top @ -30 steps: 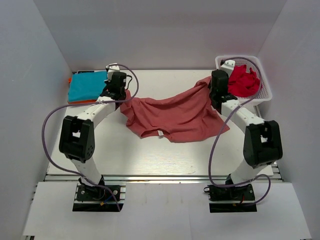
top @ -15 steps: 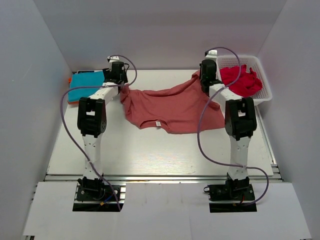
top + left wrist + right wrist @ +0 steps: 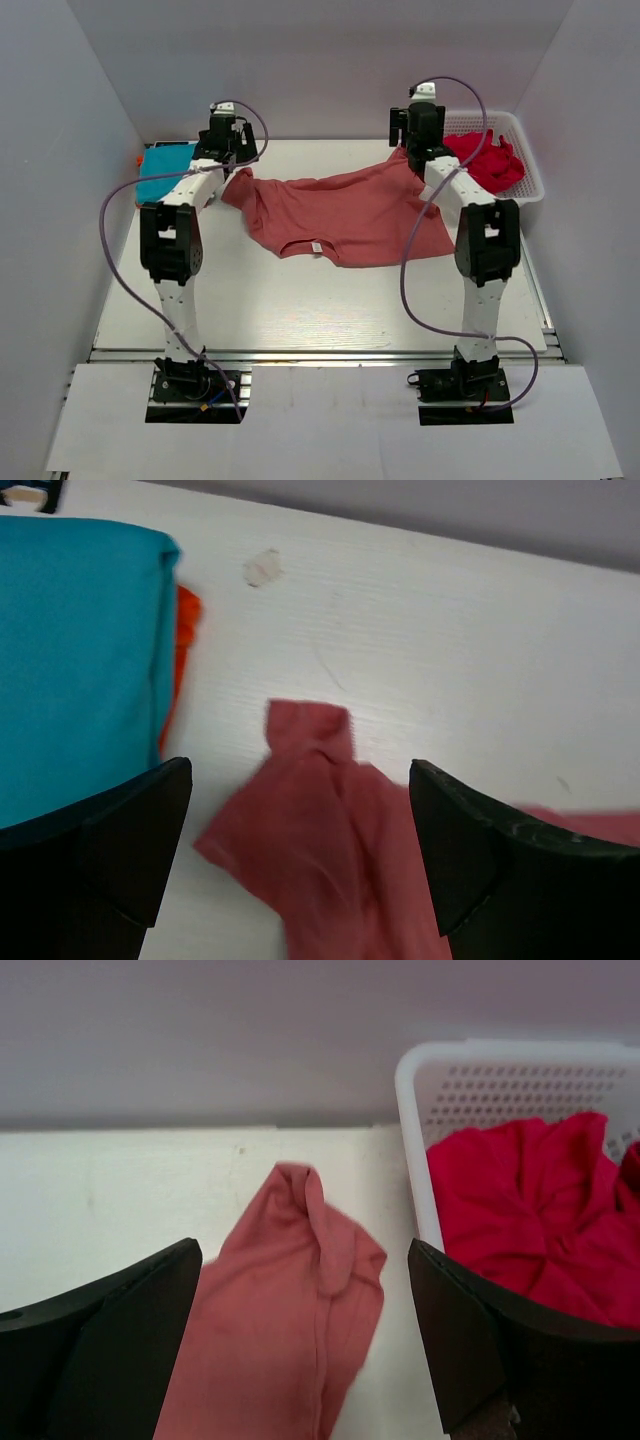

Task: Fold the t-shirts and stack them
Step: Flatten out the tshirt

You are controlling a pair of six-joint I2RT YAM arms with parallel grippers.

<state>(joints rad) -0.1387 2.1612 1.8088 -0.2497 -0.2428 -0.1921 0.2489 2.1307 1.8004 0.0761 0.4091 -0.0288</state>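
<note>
A salmon-red t-shirt [image 3: 340, 215] lies spread on the table, neck label toward the near side. Its left sleeve [image 3: 310, 750] rests on the table below my open left gripper [image 3: 300, 810], touching neither finger. The right sleeve [image 3: 290, 1340] lies loose under my open right gripper [image 3: 305, 1280]. From above, the left gripper [image 3: 228, 155] and right gripper [image 3: 415, 140] hover over the shirt's two far corners. A folded teal t-shirt [image 3: 165, 170] sits at the far left on an orange one [image 3: 185, 620]. A crumpled red t-shirt [image 3: 485, 160] fills the basket.
The white mesh basket [image 3: 530, 185] stands at the far right corner, its wall [image 3: 415, 1140] close beside the right gripper. The grey back wall runs just behind both grippers. Both arms stretch long across the table's left and right sides.
Both grippers have opened and let go of the shirt's sleeves. The arms reached toward the back wall, pulling the shirt flatter and farther back before the release.
</note>
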